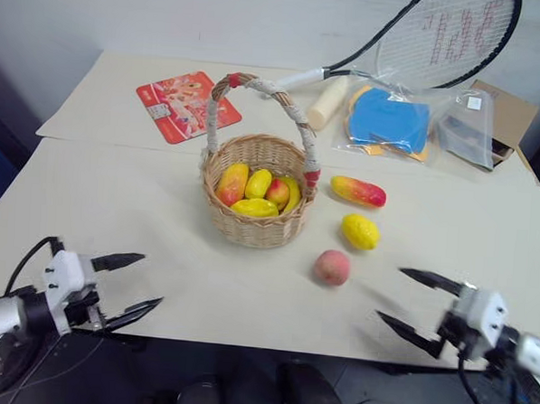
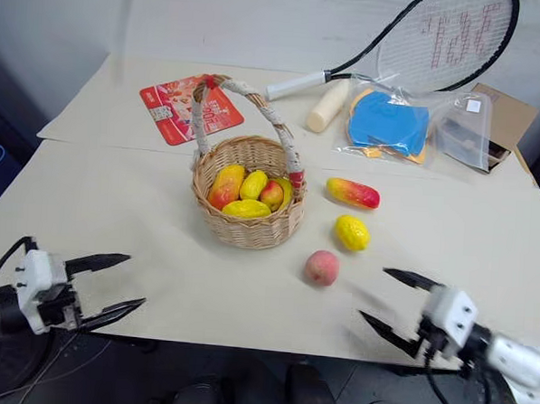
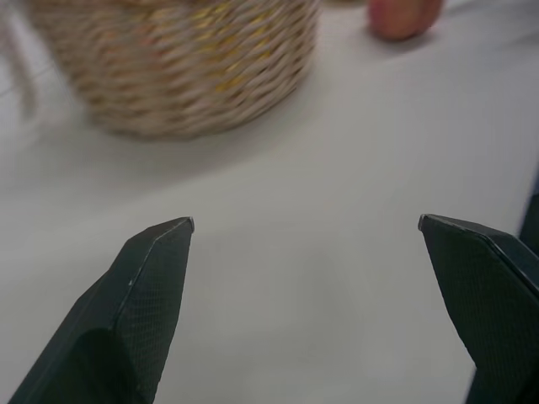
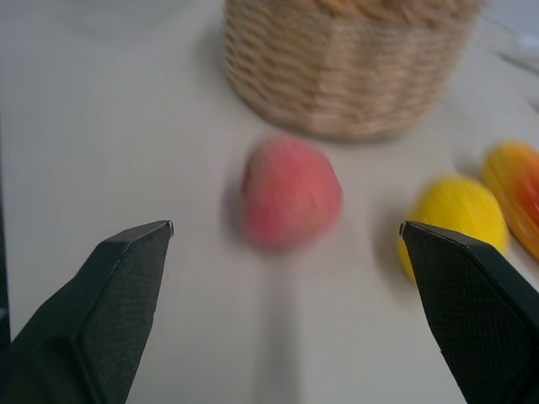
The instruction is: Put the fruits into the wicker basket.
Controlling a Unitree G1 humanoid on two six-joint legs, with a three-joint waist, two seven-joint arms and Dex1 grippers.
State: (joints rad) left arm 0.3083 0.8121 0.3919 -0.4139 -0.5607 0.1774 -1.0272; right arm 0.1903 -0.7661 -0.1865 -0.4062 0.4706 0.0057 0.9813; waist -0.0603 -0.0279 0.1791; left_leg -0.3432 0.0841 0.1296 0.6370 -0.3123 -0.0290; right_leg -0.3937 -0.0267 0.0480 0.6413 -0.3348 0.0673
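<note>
The wicker basket (image 1: 257, 197) stands mid-table and holds several yellow and red-yellow fruits. To its right on the table lie a red-and-yellow mango (image 1: 358, 191), a yellow lemon (image 1: 360, 231) and a pink peach (image 1: 332, 268). My right gripper (image 1: 396, 299) hangs open at the table's near right edge, pointing toward the peach (image 4: 290, 192), with nothing between its fingers. My left gripper (image 1: 150, 280) is open at the near left edge, aimed at the basket (image 3: 185, 67), also empty.
At the back lie a red card (image 1: 187, 105), a cream cylinder (image 1: 328, 102), a racket (image 1: 423, 38), a bagged blue item (image 1: 389, 120) and a cardboard box (image 1: 505, 115). Bare tabletop lies between my left gripper and the basket.
</note>
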